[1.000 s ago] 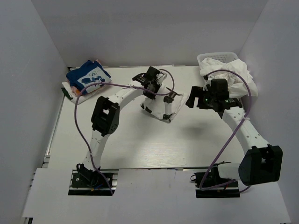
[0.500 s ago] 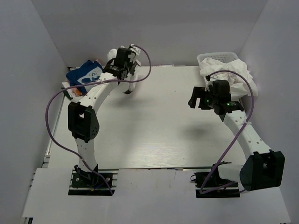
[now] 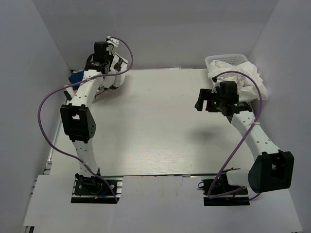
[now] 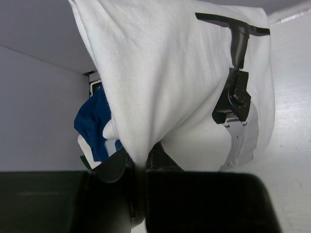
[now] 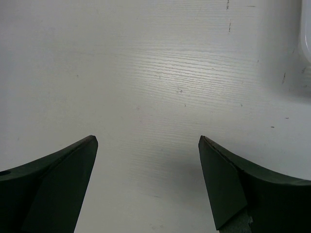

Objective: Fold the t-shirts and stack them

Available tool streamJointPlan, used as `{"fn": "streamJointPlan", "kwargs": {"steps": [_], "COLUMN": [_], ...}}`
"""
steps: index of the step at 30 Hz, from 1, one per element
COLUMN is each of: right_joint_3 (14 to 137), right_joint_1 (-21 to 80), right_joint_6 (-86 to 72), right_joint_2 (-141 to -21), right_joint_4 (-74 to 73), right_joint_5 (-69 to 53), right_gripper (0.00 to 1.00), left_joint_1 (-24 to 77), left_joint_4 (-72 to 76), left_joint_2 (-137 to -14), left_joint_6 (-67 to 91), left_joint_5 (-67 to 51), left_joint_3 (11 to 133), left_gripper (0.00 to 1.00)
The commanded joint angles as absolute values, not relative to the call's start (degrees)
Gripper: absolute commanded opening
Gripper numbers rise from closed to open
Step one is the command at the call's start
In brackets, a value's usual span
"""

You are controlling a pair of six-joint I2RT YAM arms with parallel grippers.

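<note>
place: probably a robotics lab test cell | evidence: plain white panels (image 3: 155, 29) boxing in a white table (image 3: 155, 136) | two arm mounts (image 3: 95, 188) bolted at 6 o'clock

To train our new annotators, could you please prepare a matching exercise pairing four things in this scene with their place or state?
Things:
1. left pincer
2. right pincer
3. blue shirt
4. basket

Place or state:
A. far right corner, heaped with white cloth
B. open above bare table
C. shut on a hanging white shirt
D. far left corner, by the wall

Pairs: 1-C, 2-B, 3-D, 4-A.
</note>
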State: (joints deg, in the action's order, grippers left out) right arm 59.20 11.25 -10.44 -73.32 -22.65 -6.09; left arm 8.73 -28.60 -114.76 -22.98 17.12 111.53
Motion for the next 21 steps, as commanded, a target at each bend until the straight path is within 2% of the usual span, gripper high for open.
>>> {"fn": "streamJointPlan", "kwargs": {"steps": [1,7,11,15,18,21], "right_joint_3": [62.84,64.77,65.56,67.05,68.11,68.55], "right_joint_1": [11.16,11.16,11.25,11.16,11.25,11.25], "right_joint_6": [-10.28,-10.37,-10.11,-10.02,-10.28,-10.28], "right_joint_2": [-74.09,-75.67,-76.37,-78.3,-79.88,-81.21], "right_joint_4": [-22.06,-22.85,-22.59,-23.29,-23.64,-23.64], "right_joint_5": [-6.68,-6.51,-6.33,-6.33,-6.85,-7.91], "right_gripper": [0.9,0.9,0.9,0.9,0.9,0.9], "left_joint_1": [5.73,0.62,-2.54,-5.7,-7.11,-8.61], "left_joint_4": [-23.64,-29.68,-34.36,-34.98,-32.96,-33.49], "left_joint_2": [-115.48,-122.85,-127.6,-126.66,-124.46,-123.75], "left_joint_6": [-19.0,-10.03,-3.28,3.77,8.06,12.37], "left_joint_5": [13.63,11.78,14.85,13.8,13.8,14.59], "left_joint_3": [116.8,127.69,133.15,130.88,122.9,120.86], "left_gripper": [0.0,0.0,0.0,0.0,0.0,0.0]}}
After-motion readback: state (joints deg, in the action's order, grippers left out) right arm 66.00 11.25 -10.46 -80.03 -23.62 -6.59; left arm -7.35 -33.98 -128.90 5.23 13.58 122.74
